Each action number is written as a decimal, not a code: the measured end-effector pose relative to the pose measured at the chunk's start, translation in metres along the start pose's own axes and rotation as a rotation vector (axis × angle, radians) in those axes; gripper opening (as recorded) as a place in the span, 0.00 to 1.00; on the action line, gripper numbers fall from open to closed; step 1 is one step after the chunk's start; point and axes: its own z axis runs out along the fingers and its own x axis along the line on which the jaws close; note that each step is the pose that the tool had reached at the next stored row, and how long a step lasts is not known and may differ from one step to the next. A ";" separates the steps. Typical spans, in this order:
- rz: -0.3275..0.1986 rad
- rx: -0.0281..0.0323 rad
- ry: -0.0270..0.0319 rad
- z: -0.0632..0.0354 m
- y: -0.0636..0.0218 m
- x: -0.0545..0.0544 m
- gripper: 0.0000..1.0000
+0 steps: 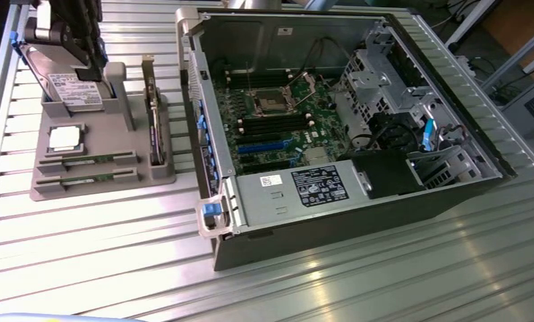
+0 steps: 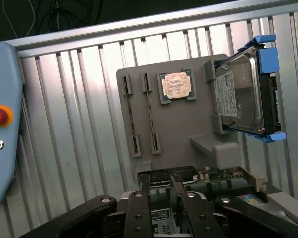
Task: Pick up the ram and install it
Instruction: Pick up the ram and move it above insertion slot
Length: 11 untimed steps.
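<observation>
The black two-fingered gripper (image 2: 162,191) hangs above the flat grey plastic holder tray (image 1: 52,191), jaws apart, gripping nothing. The ram (image 1: 88,162), a long thin green circuit-board stick, lies beside its twin in that tray's slots. Nothing is picked up yet, and the open dark metal computer case (image 1: 339,221) beside the tray awaits it.

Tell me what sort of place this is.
Likely a robotics lab bench for computer assembly: an opened computer case lies on a ribbed metal table beside a grey parts holder, with a robot control pendant nearby.
</observation>
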 end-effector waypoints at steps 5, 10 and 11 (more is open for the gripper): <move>0.000 0.0000 0.0000 0.0027 0.0000 0.000 0.30; 0.000 0.0000 0.0000 0.0058 0.0000 0.000 0.30; 0.000 0.0000 0.0000 0.0063 0.0000 0.000 0.30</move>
